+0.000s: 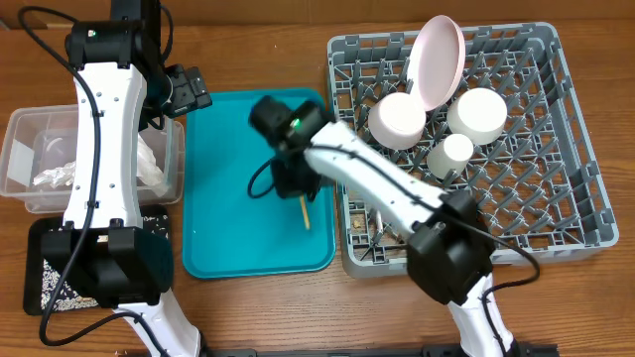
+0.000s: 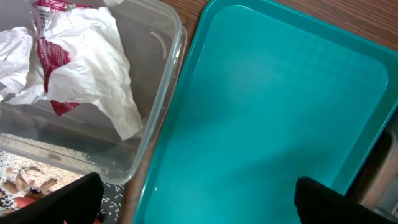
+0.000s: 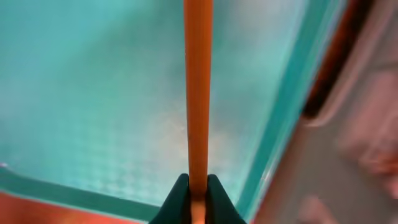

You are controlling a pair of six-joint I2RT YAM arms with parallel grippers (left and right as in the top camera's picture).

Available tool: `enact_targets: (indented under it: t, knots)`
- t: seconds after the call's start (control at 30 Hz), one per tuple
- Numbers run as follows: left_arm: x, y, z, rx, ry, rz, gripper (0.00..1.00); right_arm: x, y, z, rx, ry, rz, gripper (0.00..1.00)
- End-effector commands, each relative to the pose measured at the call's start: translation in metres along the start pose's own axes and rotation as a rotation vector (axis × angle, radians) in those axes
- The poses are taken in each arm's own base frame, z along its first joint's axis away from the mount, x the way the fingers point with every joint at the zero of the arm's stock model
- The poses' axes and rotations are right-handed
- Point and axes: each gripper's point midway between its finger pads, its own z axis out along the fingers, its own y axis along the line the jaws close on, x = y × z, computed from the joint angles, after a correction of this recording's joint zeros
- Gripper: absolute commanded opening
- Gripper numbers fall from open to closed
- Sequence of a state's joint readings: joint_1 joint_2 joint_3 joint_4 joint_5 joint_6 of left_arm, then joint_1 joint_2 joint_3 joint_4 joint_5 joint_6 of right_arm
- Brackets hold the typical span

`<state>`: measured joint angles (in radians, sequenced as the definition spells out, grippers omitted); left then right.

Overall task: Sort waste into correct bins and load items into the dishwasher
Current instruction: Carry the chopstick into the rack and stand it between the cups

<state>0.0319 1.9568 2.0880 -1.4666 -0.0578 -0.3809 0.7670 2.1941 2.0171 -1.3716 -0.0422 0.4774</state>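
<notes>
So my right gripper [image 3: 198,188] is pinching the wooden chopstick [image 3: 198,93] over the teal tray [image 1: 223,238]. The left gripper [image 2: 199,199] hangs spread wide beside the clear tub [image 2: 169,62], which has crumpled paper [image 2: 99,68] in it.

Teal serving tray [image 1: 223,203] lying flat, raised rim, rounded corners, finely textured floor, pale brown wooden surface [image 1: 258,40] beneath it

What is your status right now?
Left gripper open, empty. Right gripper shut on chopstick over teal tray. No obstruction seen toward dish rack.
</notes>
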Motion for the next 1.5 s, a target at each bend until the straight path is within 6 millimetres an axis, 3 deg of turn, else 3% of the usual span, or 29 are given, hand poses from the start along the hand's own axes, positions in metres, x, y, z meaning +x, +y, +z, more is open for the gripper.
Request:
enact_targets:
  t: [0.0, 0.07, 0.1, 0.2, 0.27, 0.37, 0.5, 0.93, 1.07, 1.47]
  knots:
    - [-0.004, 0.002, -0.006, -0.005, -0.023, 0.019, 1.0, -0.037, -0.048, -0.075, -0.001, -0.193, 0.067, 0.04]
    - [-0.004, 0.002, -0.006, -0.005, -0.023, 0.019, 1.0, -0.042, -0.081, -0.086, 0.017, -0.195, 0.122, 0.04]
    - [-0.004, 0.002, -0.006, -0.005, -0.023, 0.019, 1.0, -0.037, -0.12, -0.088, 0.067, -0.148, 0.198, 0.04]
    - [-0.004, 0.002, -0.006, -0.005, -0.023, 0.019, 1.0, -0.023, -0.192, -0.085, 0.195, -0.067, 0.328, 0.04]
    - [-0.004, 0.002, -0.006, -0.005, -0.023, 0.019, 1.0, -0.013, -0.214, -0.077, 0.215, -0.012, 0.377, 0.04]
    - [-0.004, 0.002, -0.006, -0.005, -0.023, 0.019, 1.0, 0.003, -0.228, -0.06, 0.238, 0.065, 0.405, 0.04]
    - [-0.004, 0.002, -0.006, -0.005, -0.024, 0.019, 1.0, 0.018, -0.231, -0.043, 0.256, 0.13, 0.404, 0.04]
    - [-0.004, 0.002, -0.006, -0.005, -0.023, 0.019, 1.0, 0.036, -0.222, -0.045, 0.274, 0.202, 0.341, 0.04]
    - [-0.004, 0.002, -0.006, -0.005, -0.024, 0.019, 1.0, 0.031, -0.224, -0.045, 0.298, 0.177, 0.332, 0.04]
    - [-0.004, 0.002, -0.006, -0.005, -0.024, 0.019, 1.0, 0.026, -0.17, -0.038, 0.284, 0.133, 0.13, 0.04]
